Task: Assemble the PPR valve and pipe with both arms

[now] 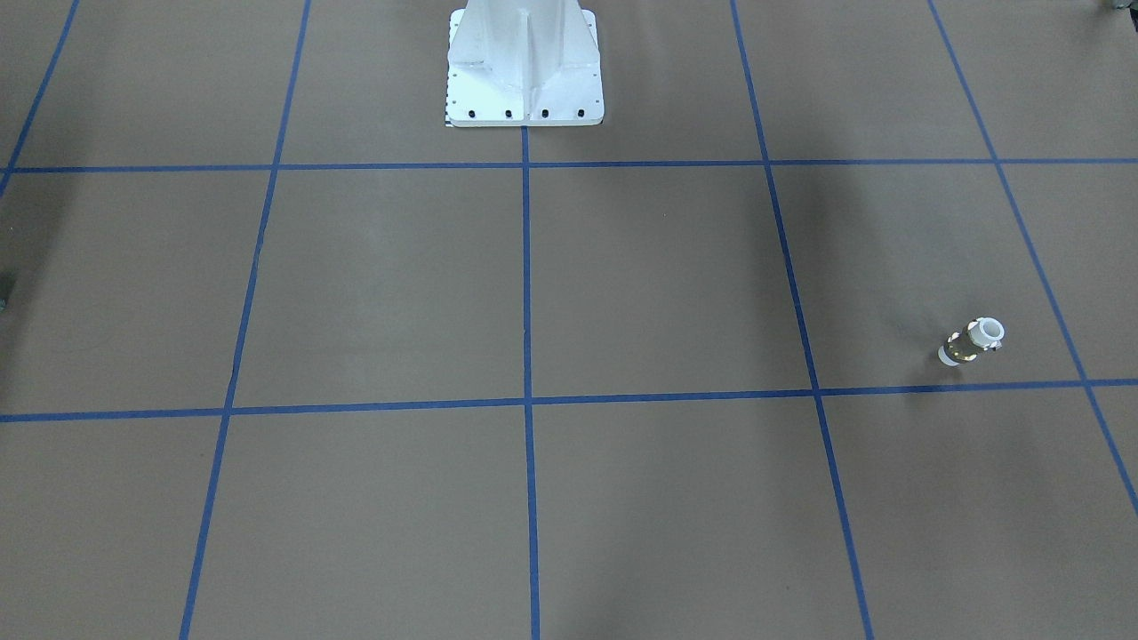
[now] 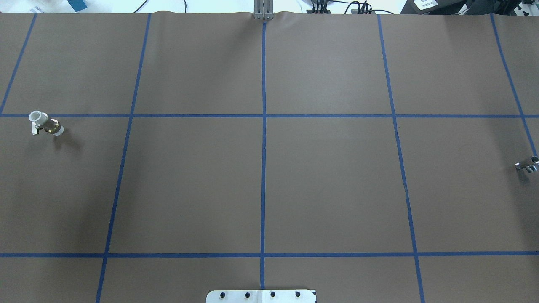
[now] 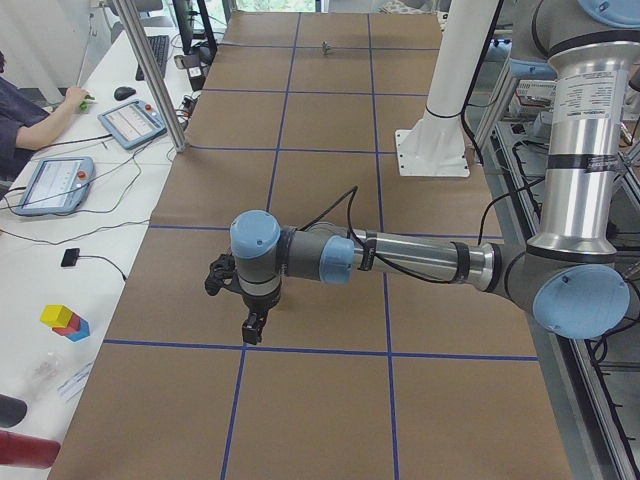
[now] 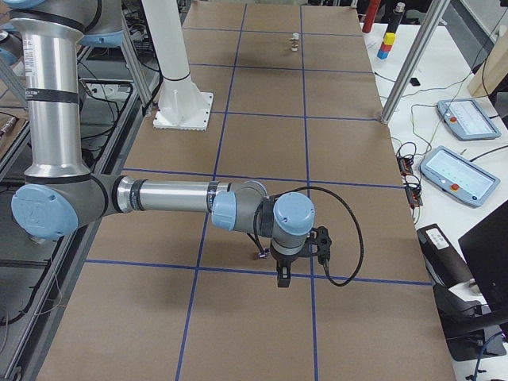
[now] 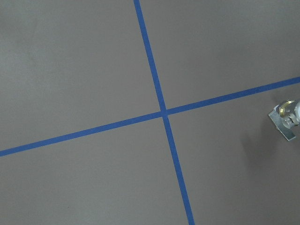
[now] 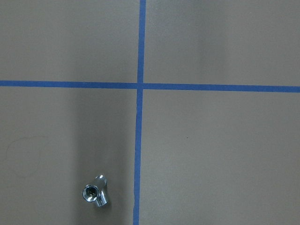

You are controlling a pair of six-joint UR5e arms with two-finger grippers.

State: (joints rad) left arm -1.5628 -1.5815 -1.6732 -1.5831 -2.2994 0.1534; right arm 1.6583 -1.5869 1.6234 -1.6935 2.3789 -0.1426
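Opening step, by my judgement: both parts lie untouched. The PPR valve [image 2: 45, 124] rests on the brown counter [image 2: 328, 181] at the robot's far left. The pipe [image 2: 528, 165], a short silvery stub, lies at the far right, well apart from it. Above the counter hang the left tool [image 3: 253, 328] and the right tool [image 4: 283, 276]; both are spread open. Next, I think each arm must centre over its own part and descend

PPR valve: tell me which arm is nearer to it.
Left. The left arm hangs over the table end where the PPR valve lies, at its wrist view's right edge. The right arm hangs over the opposite end, by the pipe.
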